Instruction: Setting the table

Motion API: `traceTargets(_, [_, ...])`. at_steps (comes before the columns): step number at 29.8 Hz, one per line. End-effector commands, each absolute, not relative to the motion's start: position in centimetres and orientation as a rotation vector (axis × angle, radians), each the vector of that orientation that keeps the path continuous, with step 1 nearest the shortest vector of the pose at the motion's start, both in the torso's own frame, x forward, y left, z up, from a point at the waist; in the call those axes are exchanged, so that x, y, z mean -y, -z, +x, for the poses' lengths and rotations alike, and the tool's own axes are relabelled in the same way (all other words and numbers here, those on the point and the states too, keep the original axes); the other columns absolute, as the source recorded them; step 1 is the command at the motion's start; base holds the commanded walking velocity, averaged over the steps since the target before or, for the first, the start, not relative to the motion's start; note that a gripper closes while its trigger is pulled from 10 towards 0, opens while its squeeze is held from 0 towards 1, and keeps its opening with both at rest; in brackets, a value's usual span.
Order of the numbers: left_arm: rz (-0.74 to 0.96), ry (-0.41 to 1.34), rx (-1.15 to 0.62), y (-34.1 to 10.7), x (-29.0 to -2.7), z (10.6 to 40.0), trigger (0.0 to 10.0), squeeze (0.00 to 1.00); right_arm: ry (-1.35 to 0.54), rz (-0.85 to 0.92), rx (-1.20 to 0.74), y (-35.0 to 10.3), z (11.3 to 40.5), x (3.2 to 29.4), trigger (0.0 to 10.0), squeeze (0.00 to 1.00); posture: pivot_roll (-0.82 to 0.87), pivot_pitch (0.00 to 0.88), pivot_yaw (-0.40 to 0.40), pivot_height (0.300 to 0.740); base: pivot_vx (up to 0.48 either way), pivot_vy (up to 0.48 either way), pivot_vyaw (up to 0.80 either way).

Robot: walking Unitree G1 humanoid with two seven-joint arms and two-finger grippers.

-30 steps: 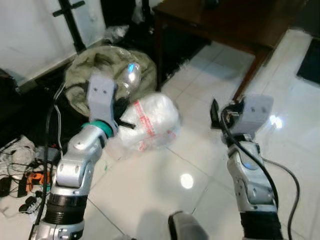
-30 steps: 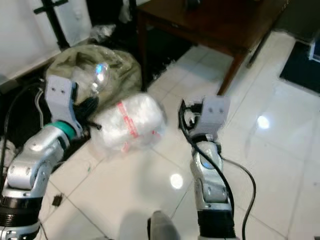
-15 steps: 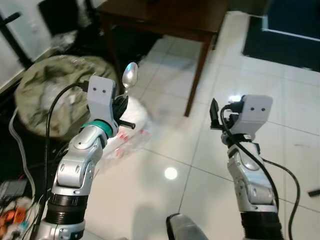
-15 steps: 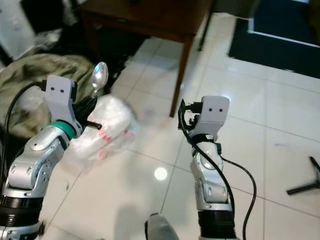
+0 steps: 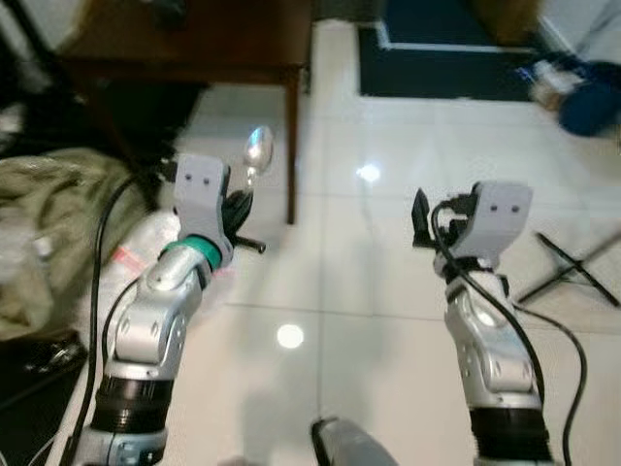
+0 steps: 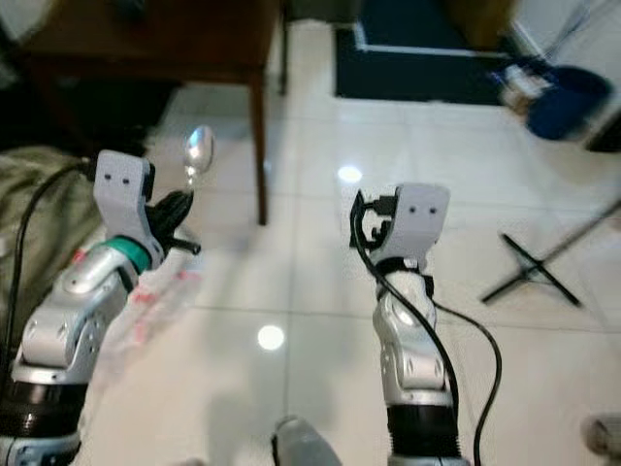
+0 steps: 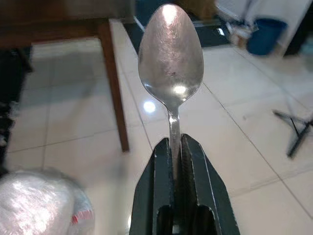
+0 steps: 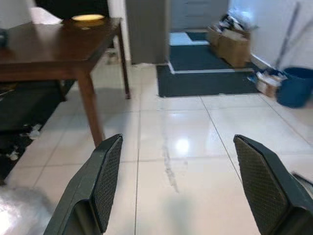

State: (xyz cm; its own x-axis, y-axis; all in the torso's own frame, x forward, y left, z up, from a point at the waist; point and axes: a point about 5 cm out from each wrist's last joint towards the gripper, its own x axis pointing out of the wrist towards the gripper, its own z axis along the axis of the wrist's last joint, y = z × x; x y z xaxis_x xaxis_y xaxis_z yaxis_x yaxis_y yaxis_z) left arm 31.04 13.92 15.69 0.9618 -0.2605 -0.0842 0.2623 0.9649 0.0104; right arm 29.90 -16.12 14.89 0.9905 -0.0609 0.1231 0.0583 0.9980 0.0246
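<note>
While the robot carries cutlery toward the table (image 5: 194, 39), the left gripper (image 7: 176, 161) is clamped on the spoon (image 7: 171, 63) handle.
Spoon axis runs upright, bowl above the fingers; table stands ahead and to the left, its near right corner leg closest, so the left arm is nearer; right gripper (image 8: 183, 181) gapes wide, holding nothing; against the earlier frames, the view has swung rightward.

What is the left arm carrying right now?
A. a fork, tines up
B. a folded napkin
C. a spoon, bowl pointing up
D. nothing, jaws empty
C: the left gripper has its jaws closed on the handle of a metal spoon, with the bowl standing up above the fingers, as the left wrist view shows; the head views show the same spoon raised over the tiled floor.
</note>
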Motion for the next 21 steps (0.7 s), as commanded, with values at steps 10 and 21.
traceTargets(10, [0.097, 0.162, -0.227, -11.0, -15.6, 31.2, 10.0, 0.0, -0.071, -0.005, 0.014, -12.0, 30.9, 13.4, 10.0, 0.0, -0.09, 0.0, 0.01, 0.74, 0.0, 0.0, -0.8])
traceTargets(21, [0.015, 0.008, -0.302, -7.5, -17.5, 30.1, 10.0, 0.0, -0.177, -0.042, -0.044, -9.8, 30.9, 11.8, 10.0, 0.0, -0.09, 0.0, -0.024, 0.74, 0.0, 0.0, -0.42])
